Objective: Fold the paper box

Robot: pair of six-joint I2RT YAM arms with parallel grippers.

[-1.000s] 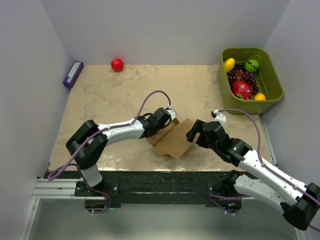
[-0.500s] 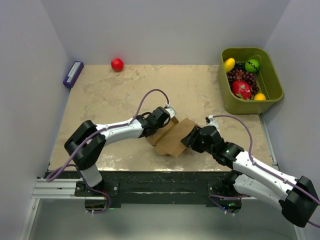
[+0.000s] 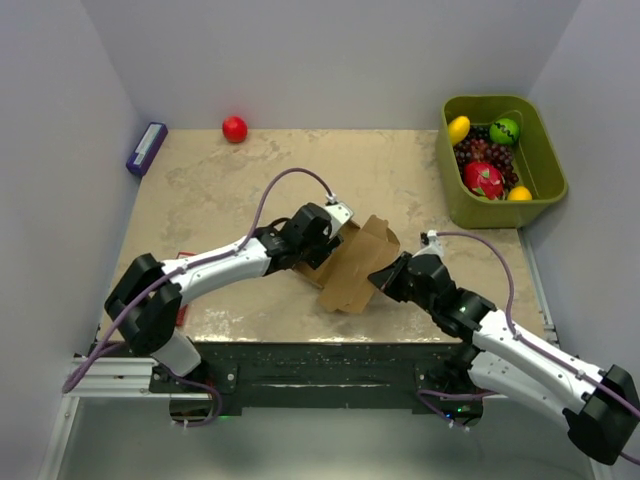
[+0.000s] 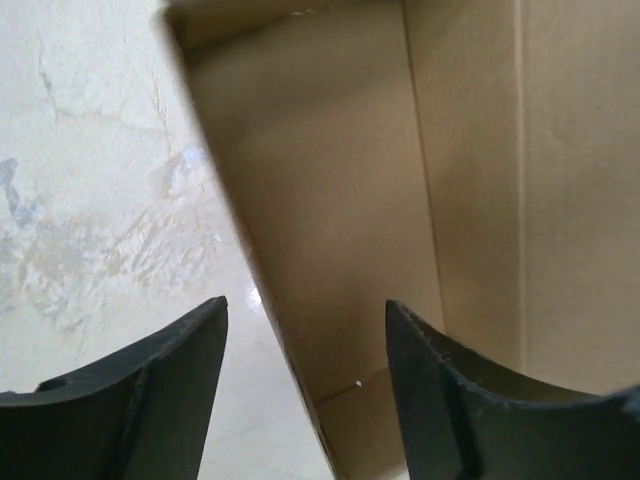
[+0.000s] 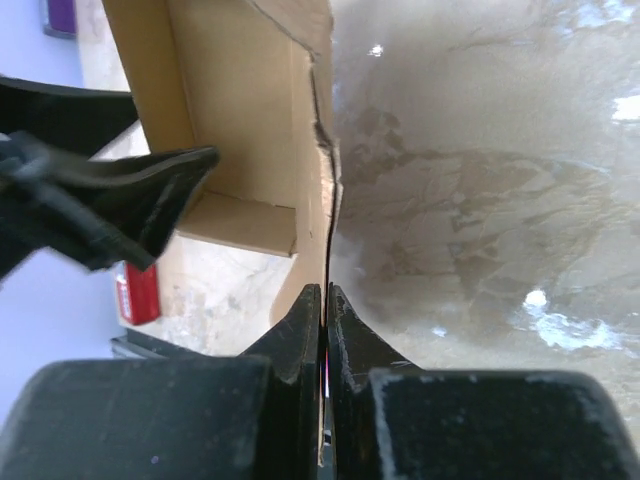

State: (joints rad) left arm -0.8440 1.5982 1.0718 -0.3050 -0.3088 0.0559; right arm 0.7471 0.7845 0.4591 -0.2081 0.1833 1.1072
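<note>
The paper box (image 3: 357,262) is brown cardboard, partly folded and standing tilted near the table's front middle. My right gripper (image 3: 386,279) grips it from the right. In the right wrist view its jaws (image 5: 325,292) are shut on a thin cardboard flap of the box (image 5: 240,120). My left gripper (image 3: 327,243) is at the box's left side. Seen from the left wrist, its fingers (image 4: 306,303) stand open. One wall edge of the box (image 4: 330,180) runs between them, touching neither.
A green bin (image 3: 545,195) of toy fruit stands at the back right. A red ball (image 3: 234,128) lies at the back edge and a small purple box (image 3: 146,148) by the left wall. A flat red box (image 5: 140,295) lies near the front edge, under my left arm.
My right gripper closed on the box's flap. My left gripper opened and let go of the box. The box tipped up and turned a little to the right.
</note>
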